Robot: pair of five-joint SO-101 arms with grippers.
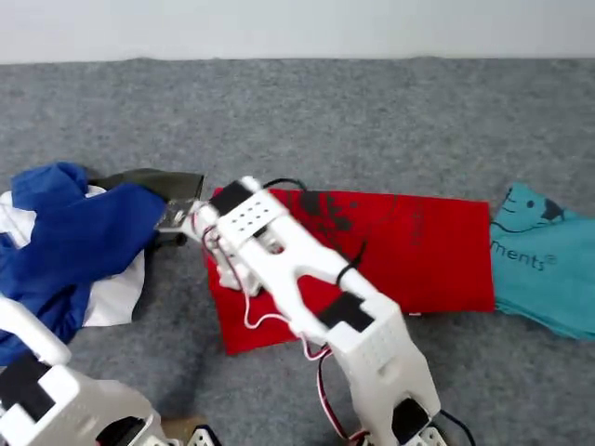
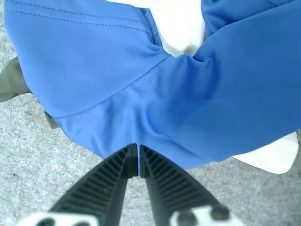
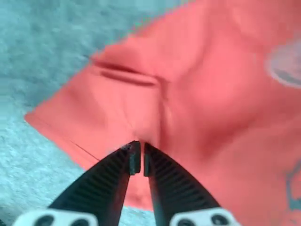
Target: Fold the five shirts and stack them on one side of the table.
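On your grey table (image 1: 372, 111), the red shirt (image 1: 418, 251) lies spread mid-table and the blue shirt (image 1: 74, 242) sits heaped toward the left. Both are light, limp cloth, likely to sag and slip; grip at hems or corners. Your right gripper (image 3: 139, 157) is pinched on red cloth, your left gripper (image 2: 138, 162) is shut, empty, above the blue hem.

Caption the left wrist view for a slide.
Left pincer shut and empty over the blue shirt edge, white shirt peeking out, above the grey table.

Plain white wall (image 1: 297, 28) at back
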